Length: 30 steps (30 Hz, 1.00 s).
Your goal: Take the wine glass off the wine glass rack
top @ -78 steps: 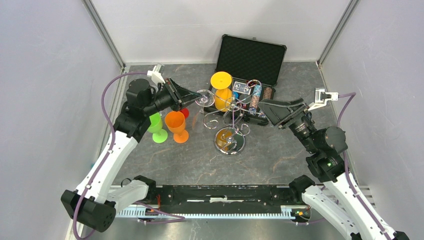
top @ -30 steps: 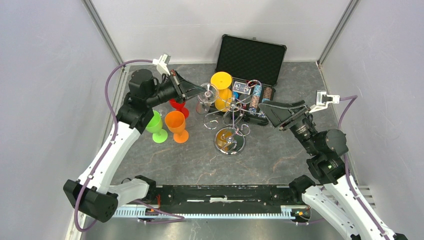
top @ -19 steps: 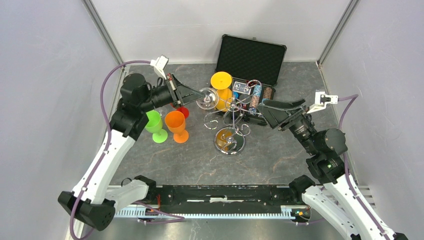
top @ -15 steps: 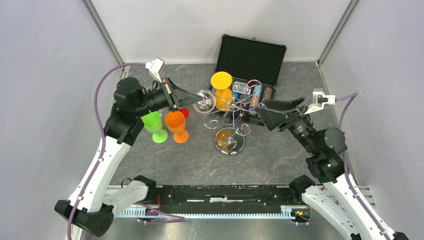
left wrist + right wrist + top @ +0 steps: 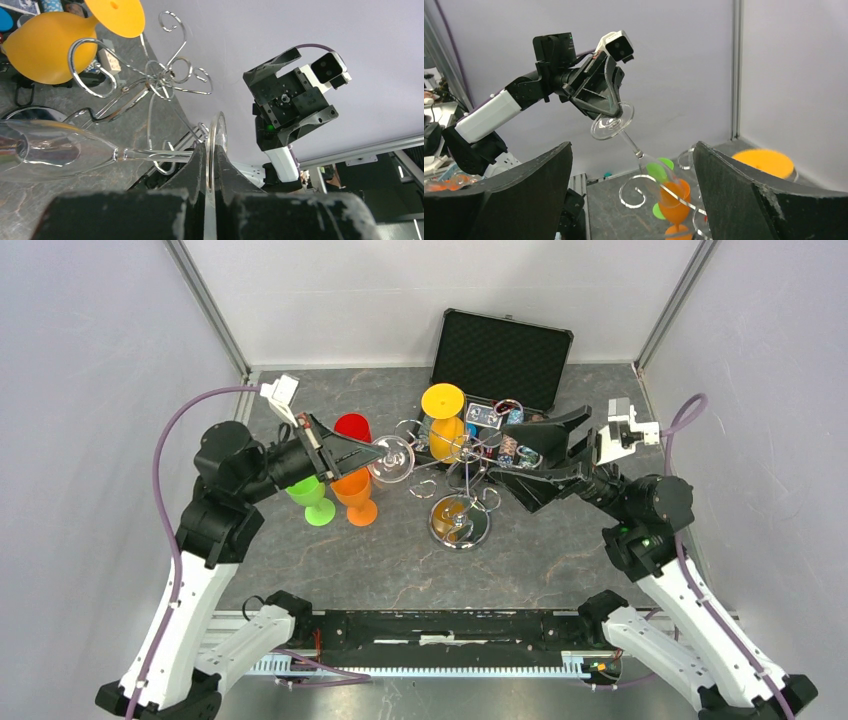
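Starting at the left wall [image 5: 100, 390], the left arm stands close along it, rising from its base at the near corner, bending at the elbow and reaching right over the counter [image 5: 380, 570]. Three cups crowd the room under its wrist: a green cup [image 5: 318, 510] and an orange cup [image 5: 352, 490] side by side, with a red cup [image 5: 352, 426] just behind them. The left gripper [image 5: 375, 450] is pinched narrow on the round foot of the wine glass [image 5: 393, 462]. The glass hangs tilted, foot uppermost, with the stem running down and away towards the bowl. It sits just left of the nearest curled arms of the wine glass rack [image 5: 459, 523]. Whether the stem touches a wire I cannot tell (in the left wrist view one loop crosses it).

A broad strip of bare grey counter lies between the rack's mirrored base and the arm bases. A yellow glass [image 5: 442, 400] hangs upside down on the far side of the rack, just beside the clear one. Close behind the rack lies the black case [image 5: 505, 345], lid up against the back wall.

The right arm climbs from its near corner, folds at the elbow and points left at the rack. The right gripper [image 5: 530, 452] is spread wide and holds nothing, its fingertips near the rack's right-hand curls. The right wall [image 5: 770, 390] stands close behind that elbow
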### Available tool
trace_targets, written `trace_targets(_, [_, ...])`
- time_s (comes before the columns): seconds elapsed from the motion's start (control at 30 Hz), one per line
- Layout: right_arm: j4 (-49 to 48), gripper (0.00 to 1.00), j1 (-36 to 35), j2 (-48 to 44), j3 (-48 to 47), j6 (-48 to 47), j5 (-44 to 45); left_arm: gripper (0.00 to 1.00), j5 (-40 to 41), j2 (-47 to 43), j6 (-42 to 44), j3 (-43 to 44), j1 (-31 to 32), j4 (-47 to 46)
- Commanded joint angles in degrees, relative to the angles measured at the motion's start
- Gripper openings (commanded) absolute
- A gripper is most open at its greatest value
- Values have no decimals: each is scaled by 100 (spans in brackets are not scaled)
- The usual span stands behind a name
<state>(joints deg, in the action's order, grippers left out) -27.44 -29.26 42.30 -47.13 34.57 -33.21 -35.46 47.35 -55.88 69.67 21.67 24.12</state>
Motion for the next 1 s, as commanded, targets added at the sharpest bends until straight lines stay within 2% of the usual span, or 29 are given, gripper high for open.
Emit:
trace_targets(0.0, [-1043,95,-106,490,-577,-288,-677,2,180,-173,-608,408,-1,-231])
trace_targets(0.1, [-1002,93,-379,923,-874,-621,-658,2,257,-161,-916,556,-3,-277])
trace_targets(0.2, [-464,93,-802,1326,-1296,-1400,-381,2,375,-130,-1118,716,-5,-259])
trace_targets(0.33, [473,91,-1415,1752,-1858,-2571,339,2,593,-120,-1295,859,2,-185])
trace_targets(0.57, [1012,88,-2618,2220,-2138,-4230,1692,2,952,-200,-1492,948,3,-49])
trace_targets(0.77, [674,78,-3209,2546,-2124,-4693,1908,2,1079,-324,-1625,846,3,27])
trace_targets(0.97, [199,65,-3360,2858,-2160,-4503,2094,2,1158,-490,-1716,741,-4,23])
